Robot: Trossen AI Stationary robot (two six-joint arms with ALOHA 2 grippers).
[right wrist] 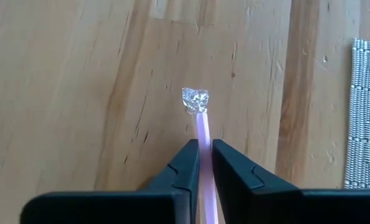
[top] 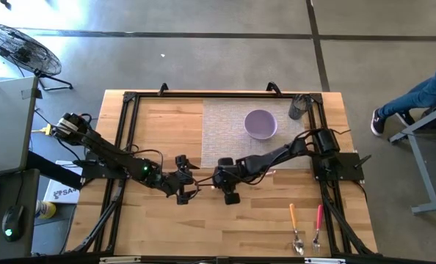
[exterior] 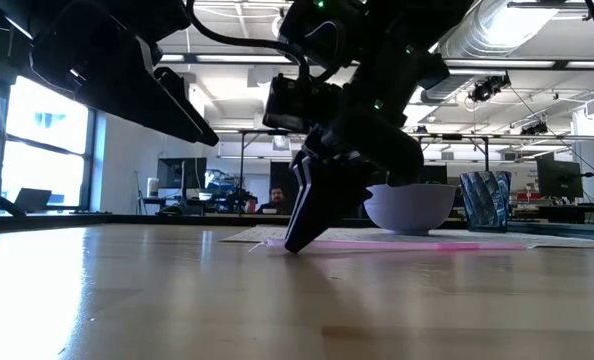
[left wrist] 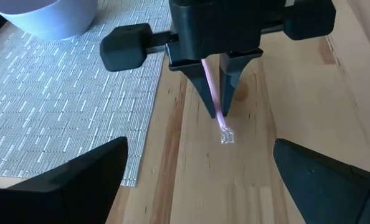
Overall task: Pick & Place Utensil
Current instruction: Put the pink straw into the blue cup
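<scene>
A thin pink straw-like stick (right wrist: 202, 127) with a small shiny crinkled wrapper end sits on the bare wood near the table's middle. My right gripper (right wrist: 203, 144), reaching in from the right (top: 216, 182), is shut on it. In the left wrist view it (left wrist: 219, 111) faces me with the wrapper end just past its fingertips. My left gripper (left wrist: 200, 149) is open just left of the wrapper end, its fingers spread wide and touching nothing. The low view shows the right fingers (exterior: 307, 215) slanting down to the wood. My right gripper pinches the pink stick (right wrist: 203, 138) between its two fingers, close behind the wrapper end. The fingers slant down from the table's right side and lie along the stick. The wrapper end sits at the table top, and the stick (exterior: 427, 245) trails back low over the wood.
A woven grey placemat (top: 233, 132) lies on the far middle of the table with a lavender bowl (top: 260, 123) on it. A dark cup (top: 297, 108) stands by the far right corner. An orange-handled spoon (top: 294, 226) and a red-handled fork (top: 318, 226) lie near the right front edge.
</scene>
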